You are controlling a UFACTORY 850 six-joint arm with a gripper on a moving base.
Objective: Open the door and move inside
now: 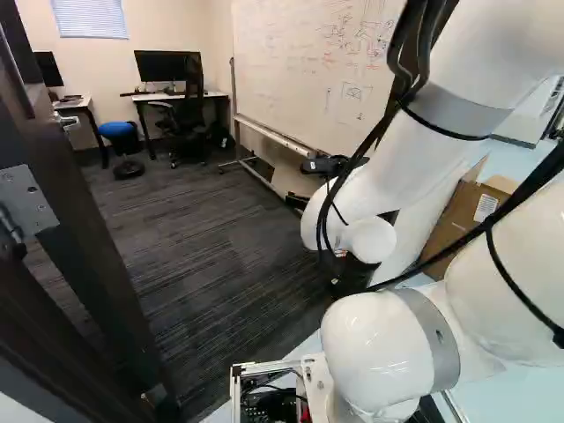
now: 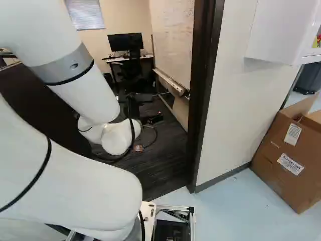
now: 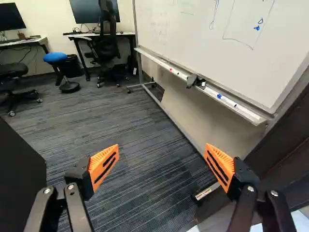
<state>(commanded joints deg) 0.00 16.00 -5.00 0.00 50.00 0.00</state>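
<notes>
Jaws are spread wide on the gripper [image 2: 150, 109], with nothing pinched between the orange pads [image 3: 104, 165]; dark striped carpet [image 3: 130, 125] is seen through the gap. The door [image 1: 88, 238] is already open: its dark leaf is seen at the left of the left base view, with a metal hinge plate [image 1: 26, 198] on it and a handle [image 1: 67, 122] farther along, and it is not touched by the fingers. The door frame [image 2: 203, 95] is seen just right of the middle of the right base view, beside a pale wall [image 2: 241, 100]. Through the doorway the arm [image 1: 388, 176] is reached out toward the room. Ahead of the gripper, to one side, a whiteboard [image 3: 193, 29] is held on a wheeled stand, with markers and a dark eraser [image 3: 193, 81] laid on its tray [image 3: 159, 60]. Farther off, a monitor [image 3: 87, 10] is set on a desk [image 3: 75, 36], with an office chair [image 3: 105, 43] drawn up to it and a blue-topped stool [image 3: 55, 57] placed nearby. Outside the room, an opened cardboard box [image 2: 281, 173] is seen on the pale floor [image 2: 235, 211] against the wall.
</notes>
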